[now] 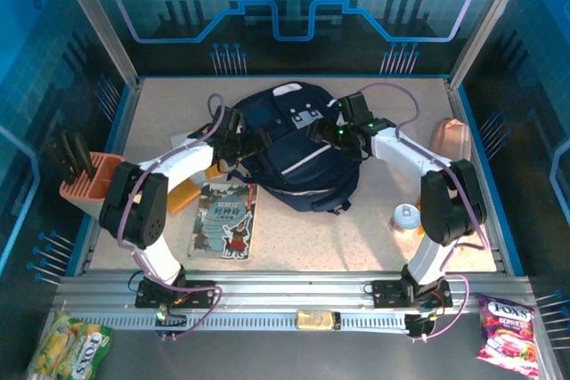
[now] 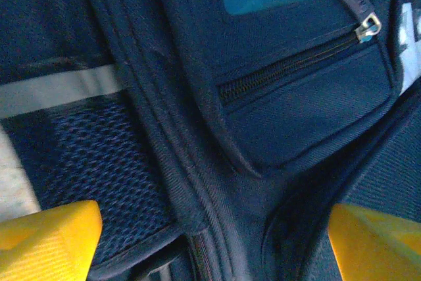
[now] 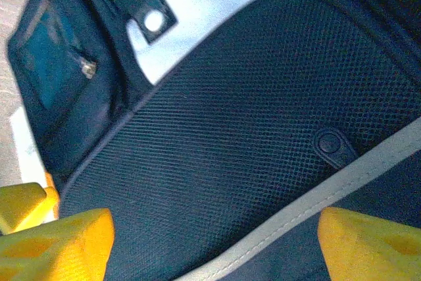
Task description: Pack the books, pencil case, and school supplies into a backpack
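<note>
So the backpack (image 1: 303, 162) is lying flat toward the back middle of the desk (image 1: 356, 242), with both arms leaning in over it, one from each side. Around it: a grey-teal book (image 1: 224, 220) lies flat just off its near left corner. An orange pad (image 1: 183, 195) pokes out from under the left forearm, right beside that book, so the arm hides part of it. The pink pencil case (image 1: 452, 138) sits well off to the right by the wall, and a little bottle (image 1: 405, 217) stands near the right arm's elbow. A pink rack (image 1: 85, 180) with black pieces is at the far left edge, and candy bags (image 1: 508, 331) lie past the front rail. From the top you get the left gripper (image 1: 233, 138) at the bag's left edge and the right gripper (image 1: 343, 129) over its upper right, both wrists bent down. The left wrist cam gives the close-up stuff: a zipped pocket (image 2: 289, 74) with its metal pull (image 2: 368, 26), a pale stripe (image 2: 59, 89), and yellow fingers (image 2: 46, 241) spread wide apart with just fabric under them. The right wrist cam shows a mesh panel (image 3: 250, 129) and a white patch (image 3: 197, 4) with snaps. Its fingers (image 3: 368, 245) are wide apart too, not gripping anything.
</note>
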